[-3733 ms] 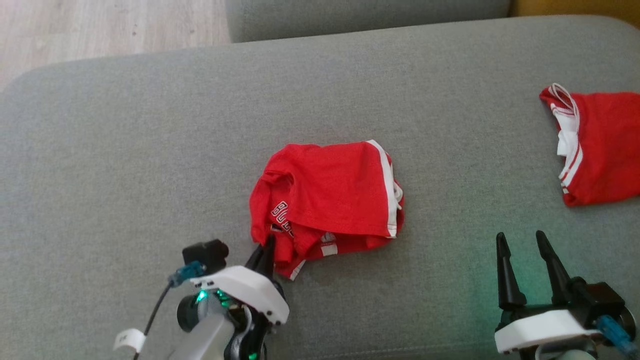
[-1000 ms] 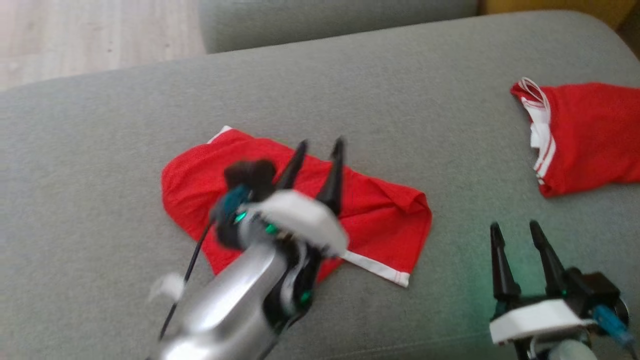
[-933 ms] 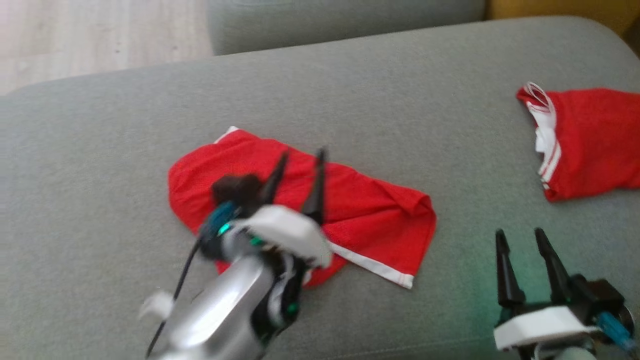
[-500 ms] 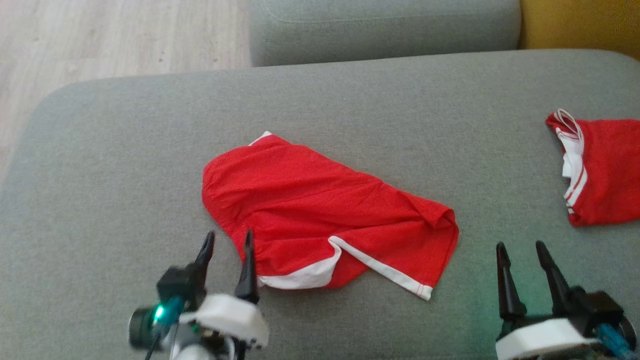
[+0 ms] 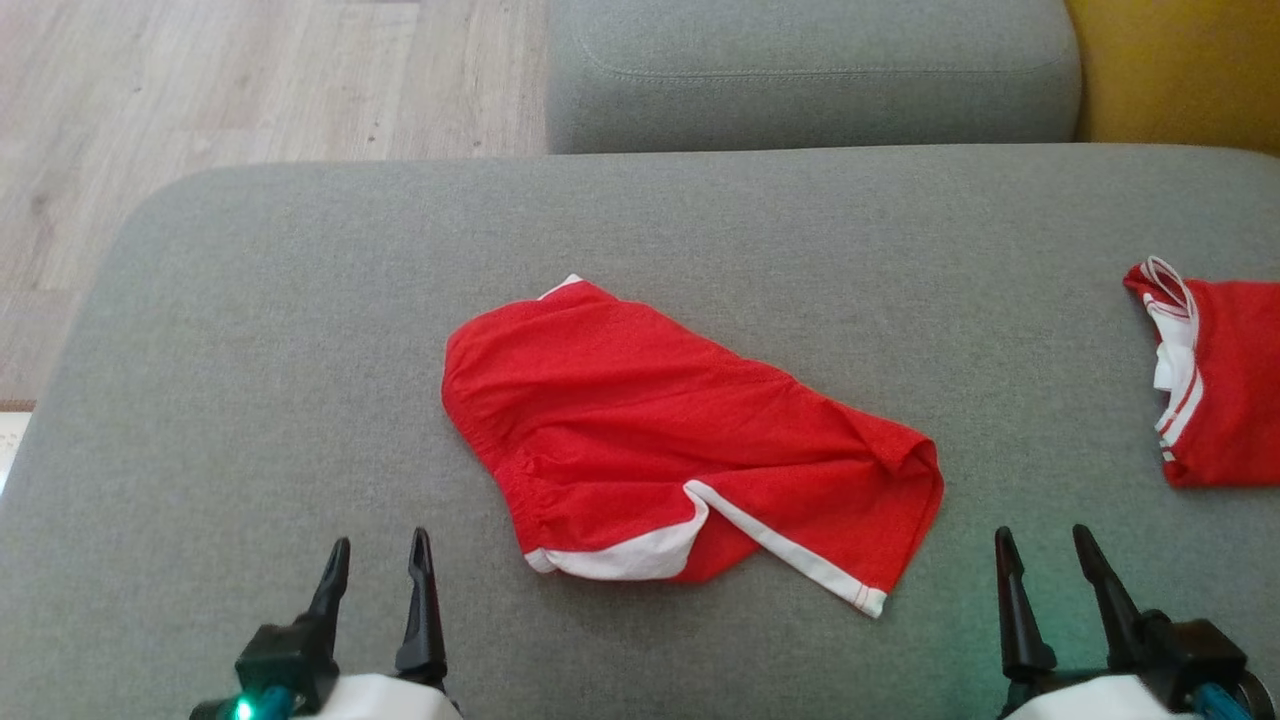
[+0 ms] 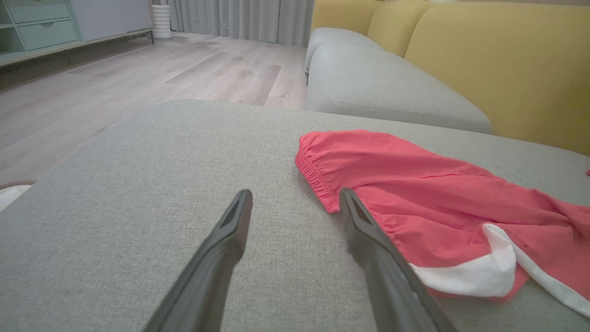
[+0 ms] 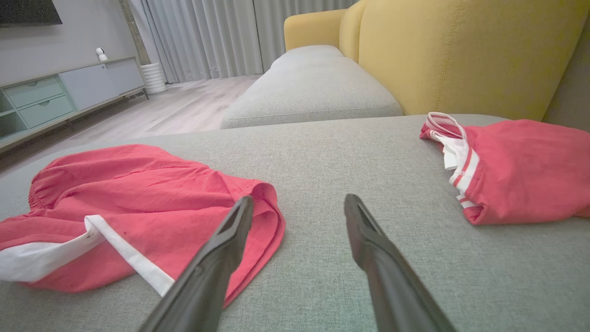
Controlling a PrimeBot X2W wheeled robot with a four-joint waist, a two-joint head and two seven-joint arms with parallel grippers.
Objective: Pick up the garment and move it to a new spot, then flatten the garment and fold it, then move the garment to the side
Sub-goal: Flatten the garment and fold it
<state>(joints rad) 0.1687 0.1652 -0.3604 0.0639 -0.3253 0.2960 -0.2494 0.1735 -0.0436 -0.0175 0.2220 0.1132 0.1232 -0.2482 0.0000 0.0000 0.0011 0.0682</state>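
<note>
The garment [image 5: 680, 450] is a pair of red shorts with white trim, spread loosely and wrinkled in the middle of the grey cushion [image 5: 250, 330]. It also lies at the right of the left wrist view [image 6: 415, 189] and at the left of the right wrist view [image 7: 138, 203]. My left gripper [image 5: 378, 560] is open and empty at the lower left, short of the garment's elastic waistband [image 6: 318, 180]. My right gripper [image 5: 1042, 550] is open and empty at the lower right, apart from the garment's hem. In the wrist views the left gripper [image 6: 295, 200] and right gripper [image 7: 298, 205] hold nothing.
A second red garment with white stripes [image 5: 1215, 385] lies folded at the cushion's right edge, also in the right wrist view [image 7: 511, 166]. Another grey cushion [image 5: 810, 75] sits behind, with a yellow backrest [image 5: 1180, 70]. Wooden floor [image 5: 200, 90] lies beyond the cushion's left edge.
The left gripper has let go of the garment and drawn back from above it to the lower left. The garment now lies spread out. The head camera has shifted; the right gripper stayed put.
</note>
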